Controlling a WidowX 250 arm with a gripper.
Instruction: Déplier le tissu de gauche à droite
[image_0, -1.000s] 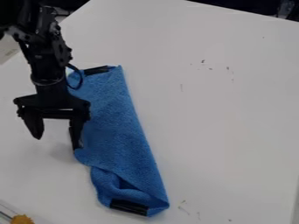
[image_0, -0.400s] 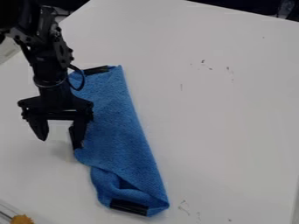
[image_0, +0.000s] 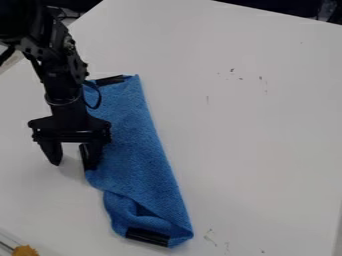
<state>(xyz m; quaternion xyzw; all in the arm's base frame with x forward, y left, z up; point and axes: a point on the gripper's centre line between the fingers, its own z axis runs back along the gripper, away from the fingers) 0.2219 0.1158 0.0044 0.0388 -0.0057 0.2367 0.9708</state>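
Observation:
The gripper (image_0: 73, 162) hangs at the left, open, its fingers spread around the left edge of the folded blue cloth (image_0: 137, 150). Its left finger (image_0: 51, 152) is over bare table, and its right finger (image_0: 93, 154) is at the cloth's left edge, where a black strip (image_0: 84, 157) shows. The cloth lies as a long narrow piece slanting from upper left to bottom centre. Black tape marks its top end (image_0: 109, 80) and its bottom end (image_0: 147, 237), where a fold bulges. Part of the cloth's upper left is hidden behind the arm.
The white table (image_0: 247, 125) extends to the right of the cloth, with small dark marks on it. An orange-yellow object (image_0: 25, 250) is at the bottom left corner beside a thin rod. Dark items stand beyond the table's far edge.
My gripper has moved a little right and down, so its right finger is now closer over the cloth's left edge. The cloth has not moved.

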